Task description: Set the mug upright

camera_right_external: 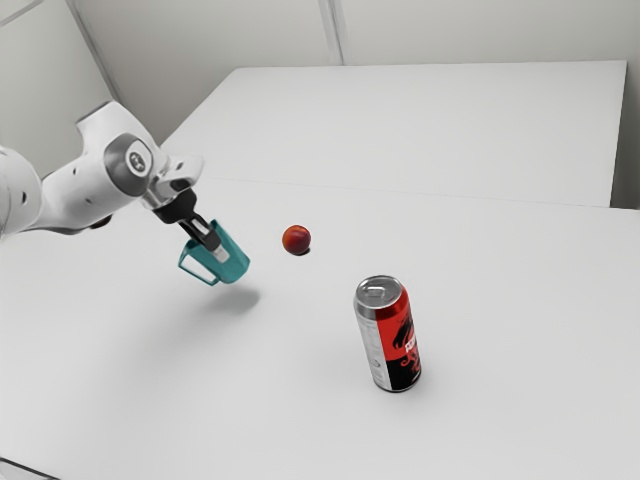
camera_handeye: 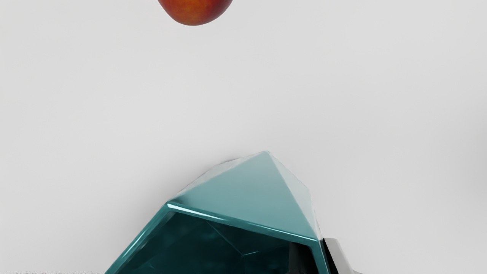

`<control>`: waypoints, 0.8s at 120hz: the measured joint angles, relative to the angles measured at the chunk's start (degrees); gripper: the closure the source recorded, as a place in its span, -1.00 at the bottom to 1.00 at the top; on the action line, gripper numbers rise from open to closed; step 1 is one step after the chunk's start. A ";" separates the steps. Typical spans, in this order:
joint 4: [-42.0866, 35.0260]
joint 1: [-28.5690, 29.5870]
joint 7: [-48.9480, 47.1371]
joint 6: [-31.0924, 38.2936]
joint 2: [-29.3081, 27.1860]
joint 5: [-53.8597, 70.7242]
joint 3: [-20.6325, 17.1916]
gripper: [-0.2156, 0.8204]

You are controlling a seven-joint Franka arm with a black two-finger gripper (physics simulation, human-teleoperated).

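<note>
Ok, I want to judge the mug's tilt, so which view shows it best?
The exterior view: it shows the mug leaning in the gripper, body and handle both in sight. The wrist view looks into its open mouth, with part of it cut off by the edge.

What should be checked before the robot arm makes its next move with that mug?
1. Gripper closed on the mug: ok, one finger inside its wall, one outside.
2. Mug raised off the table: ok, judging by its separate shadow.
3. Mug upright: not ok, it is tilted.
4. Ball-like red fruit apart from the mug: ok.
5. Drink can standing, away from the mug: ok.
6. Grip firm enough: cannot tell.
</note>
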 joint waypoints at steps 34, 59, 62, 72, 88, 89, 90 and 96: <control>1.02 -0.44 -3.77 2.10 1.64 8.51 -2.29 0.93; 1.03 -0.35 -6.40 4.20 2.64 12.31 -4.43 0.93; 1.02 -0.45 -6.75 4.47 2.66 12.82 -4.69 0.93; 0.97 -0.56 -7.96 5.20 2.68 14.38 -5.52 0.93; 0.67 -0.77 -10.12 6.21 2.89 16.67 -6.29 0.93; 0.65 -0.77 -10.25 6.27 2.93 16.78 -6.33 0.93; 0.62 -0.78 -10.38 6.35 2.99 16.87 -6.36 0.93; 0.50 -0.84 -11.14 6.81 3.26 17.35 -6.50 0.93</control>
